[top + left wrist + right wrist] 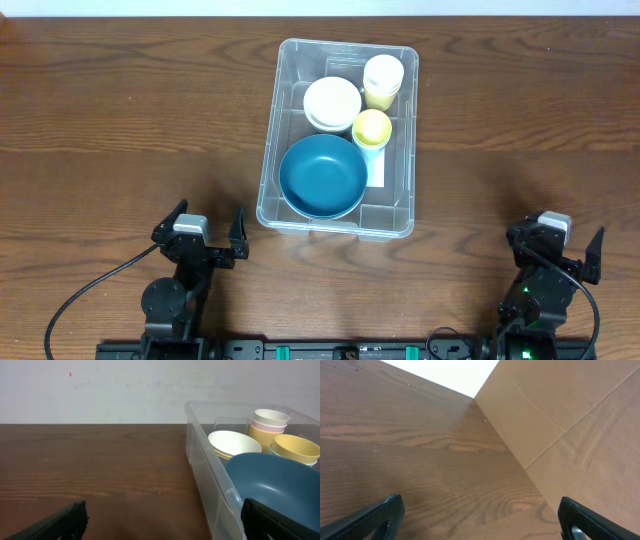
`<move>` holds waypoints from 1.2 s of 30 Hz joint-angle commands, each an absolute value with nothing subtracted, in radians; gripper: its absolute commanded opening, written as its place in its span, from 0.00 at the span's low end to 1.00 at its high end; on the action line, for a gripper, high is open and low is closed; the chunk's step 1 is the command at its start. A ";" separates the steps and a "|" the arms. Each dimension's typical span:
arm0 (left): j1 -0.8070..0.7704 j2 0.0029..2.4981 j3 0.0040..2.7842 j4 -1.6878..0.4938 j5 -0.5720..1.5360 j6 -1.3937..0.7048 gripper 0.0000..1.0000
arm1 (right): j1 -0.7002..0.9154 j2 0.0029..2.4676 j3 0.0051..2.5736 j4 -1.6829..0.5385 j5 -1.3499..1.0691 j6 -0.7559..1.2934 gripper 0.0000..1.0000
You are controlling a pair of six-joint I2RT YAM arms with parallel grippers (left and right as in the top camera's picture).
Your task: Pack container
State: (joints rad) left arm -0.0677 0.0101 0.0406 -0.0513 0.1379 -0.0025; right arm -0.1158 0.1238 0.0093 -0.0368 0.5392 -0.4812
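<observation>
The container (335, 228) sits mid-desk toward the far edge, with a blue bowl (322, 176), white bowl (332, 102) and cups (383, 78) nested inside to save room. The left gripper (205, 222) and right gripper (560, 240) rest at the near edge, released and empty.

You're looking at a left arm (170, 300) and a right arm (540, 295) that are both showing matte black housings, each wearing a pale grey block (190, 225) behind its gripper. The left gripper (212, 212) and right gripper (558, 235) are showing black, wedge-shaped fingers (60, 522). A thin black cable (85, 295) is looping off the left arm, and a green light (527, 352) is glowing at the right arm's base.
</observation>
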 commanded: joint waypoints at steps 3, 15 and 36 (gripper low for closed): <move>-0.072 0.004 0.006 -0.062 0.126 0.007 0.98 | -0.124 0.121 0.006 -0.041 0.549 -0.495 0.99; -0.072 0.004 0.006 -0.062 0.126 0.007 0.98 | -0.123 0.121 0.006 -0.073 -0.016 -0.493 0.99; -0.072 0.004 0.006 -0.062 0.126 0.007 0.98 | -0.125 0.054 0.006 0.068 -0.199 -0.034 0.99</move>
State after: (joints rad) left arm -0.0677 0.0101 0.0406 -0.0513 0.1341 -0.0025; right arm -0.1158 0.0731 0.0078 0.0608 -0.2184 -0.1135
